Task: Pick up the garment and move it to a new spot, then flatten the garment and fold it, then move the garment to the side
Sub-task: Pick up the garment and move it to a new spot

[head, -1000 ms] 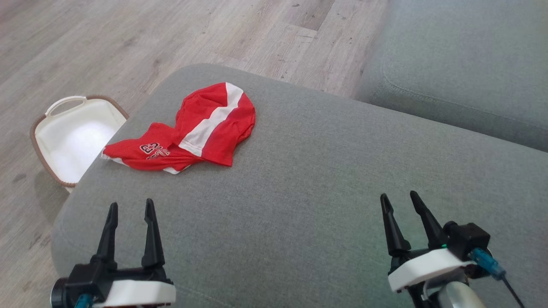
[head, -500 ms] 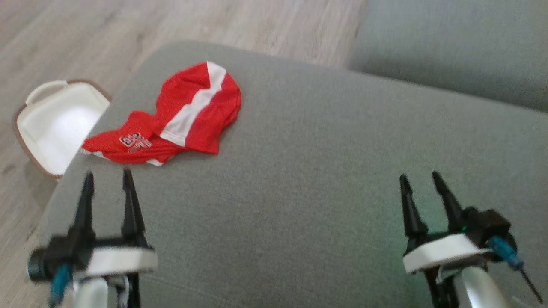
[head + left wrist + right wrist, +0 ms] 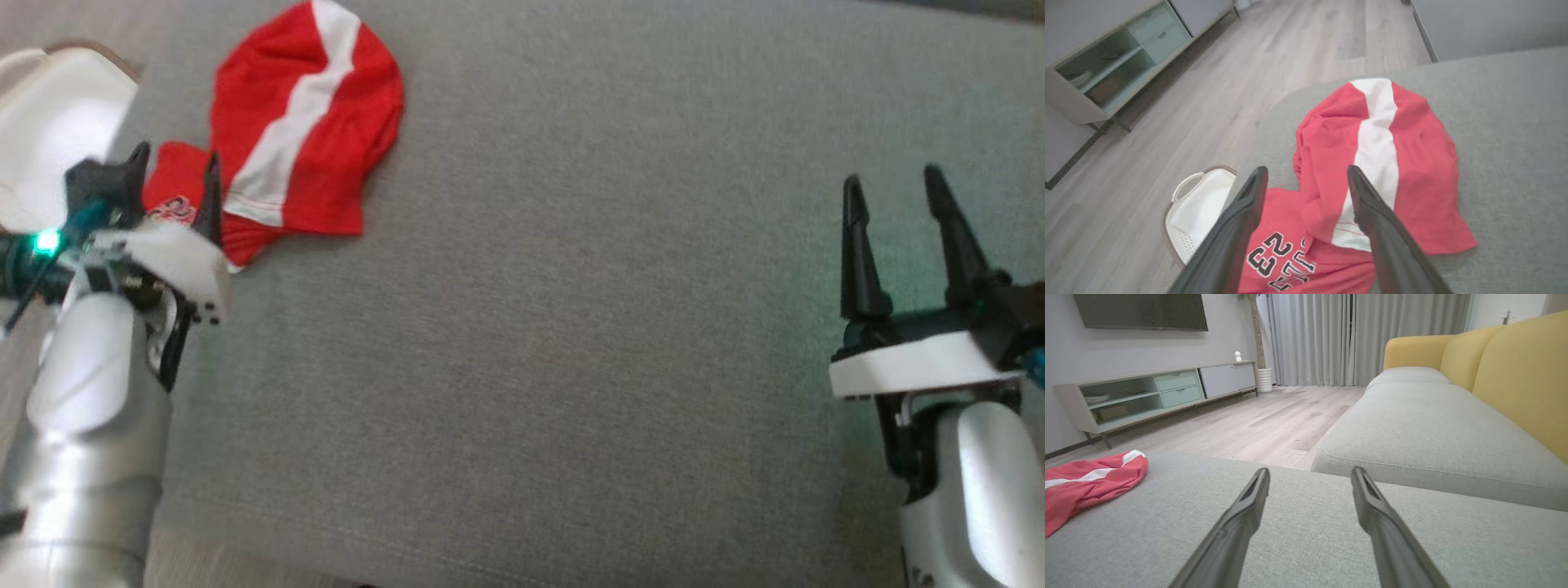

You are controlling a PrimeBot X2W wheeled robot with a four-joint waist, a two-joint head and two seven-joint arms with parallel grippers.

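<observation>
Soft, light and likely limp, the crumpled red garment [image 3: 306,139] lies at the sofa cushion's [image 3: 571,367] far left corner, where the left gripper [image 3: 177,155], jaws apart just over it, could pinch a raised fold.

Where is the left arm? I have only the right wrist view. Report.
Observer: The left fingers stand open over the near end of the red garment. I cannot tell whether they touch it.
Operator: Read me any print there.
Observer: The left wrist view shows the number 23 between those fingers.
Operator: Report what is beside the cushion.
Observer: A white basket sits on the floor by the corner of the cushion, close to the garment.
</observation>
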